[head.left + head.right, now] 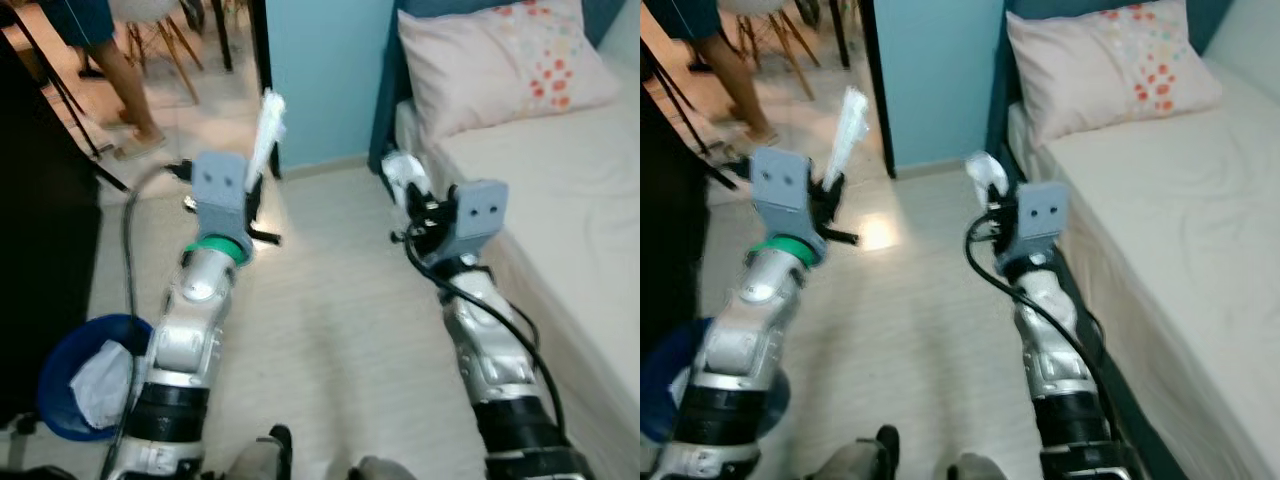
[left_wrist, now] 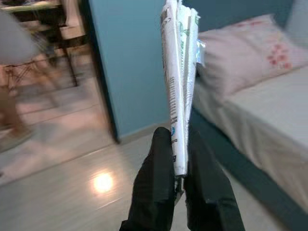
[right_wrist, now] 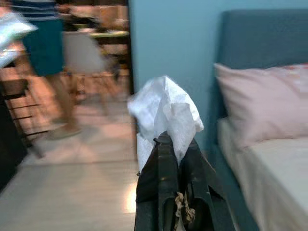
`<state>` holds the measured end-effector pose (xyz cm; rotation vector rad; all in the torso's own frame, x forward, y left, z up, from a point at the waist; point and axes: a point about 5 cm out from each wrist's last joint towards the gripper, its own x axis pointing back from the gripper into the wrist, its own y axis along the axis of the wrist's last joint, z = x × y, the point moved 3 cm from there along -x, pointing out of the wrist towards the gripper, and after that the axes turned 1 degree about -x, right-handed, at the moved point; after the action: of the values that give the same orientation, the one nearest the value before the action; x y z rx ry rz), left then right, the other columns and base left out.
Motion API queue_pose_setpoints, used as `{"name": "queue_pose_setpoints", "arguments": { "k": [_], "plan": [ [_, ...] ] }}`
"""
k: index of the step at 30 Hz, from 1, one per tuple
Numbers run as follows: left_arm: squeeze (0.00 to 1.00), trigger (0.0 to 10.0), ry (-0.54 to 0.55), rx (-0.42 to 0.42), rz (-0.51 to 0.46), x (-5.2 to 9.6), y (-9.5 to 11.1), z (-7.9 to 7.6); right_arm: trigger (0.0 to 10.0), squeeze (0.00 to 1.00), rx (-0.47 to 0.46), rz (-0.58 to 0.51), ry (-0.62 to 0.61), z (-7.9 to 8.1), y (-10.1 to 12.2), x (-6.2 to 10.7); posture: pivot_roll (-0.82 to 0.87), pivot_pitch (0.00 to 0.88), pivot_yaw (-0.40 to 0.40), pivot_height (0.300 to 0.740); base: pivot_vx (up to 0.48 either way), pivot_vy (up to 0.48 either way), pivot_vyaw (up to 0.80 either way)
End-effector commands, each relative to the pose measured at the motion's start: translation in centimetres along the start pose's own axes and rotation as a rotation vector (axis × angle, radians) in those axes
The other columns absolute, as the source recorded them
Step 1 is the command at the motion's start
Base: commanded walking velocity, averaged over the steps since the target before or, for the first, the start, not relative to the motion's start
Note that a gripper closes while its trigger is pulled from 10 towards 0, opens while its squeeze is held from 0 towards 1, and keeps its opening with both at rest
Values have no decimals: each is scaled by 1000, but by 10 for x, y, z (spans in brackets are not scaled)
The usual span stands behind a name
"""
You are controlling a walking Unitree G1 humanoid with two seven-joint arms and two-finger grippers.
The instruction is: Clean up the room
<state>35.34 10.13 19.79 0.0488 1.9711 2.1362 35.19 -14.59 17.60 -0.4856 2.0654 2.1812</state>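
Left gripper (image 2: pixel 179 159) is clamped on a folded paper (image 2: pixel 179 72) (held upright); right gripper (image 3: pixel 175 149) pinches a crumpled tissue (image 3: pixel 163 110).

Both silver arms reach forward and upward from the robot's body, bent at the elbow, with black cables looping along each forearm. The left gripper (image 2: pixel 179 144) points straight ahead, its two black fingers (image 2: pixel 156 183) pressed together on a folded printed wrapper (image 2: pixel 179 72). The right gripper (image 3: pixel 175 147) (raised to about the same height) has its fingers clamped on a crumpled white tissue (image 3: pixel 166 108).
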Motion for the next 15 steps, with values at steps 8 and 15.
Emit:
{"name": "queue_pose_setpoints", "arguments": {
  "k": [8, 15],
  "plan": [
    [0, 10000, 27, -12, 23, 1, -7, 9, 10000, 0, 9, 14, 7, 4, -4, 1, -61, 48, 29, 737, 471, 0, 0],
    [0, 10000, 31, -13, 24, 1, -7, 9, 10000, 0, 5, 19, 16, 5, -5, 2, -60, 52, 29, 737, 469, 0, 67]
  ]
}}
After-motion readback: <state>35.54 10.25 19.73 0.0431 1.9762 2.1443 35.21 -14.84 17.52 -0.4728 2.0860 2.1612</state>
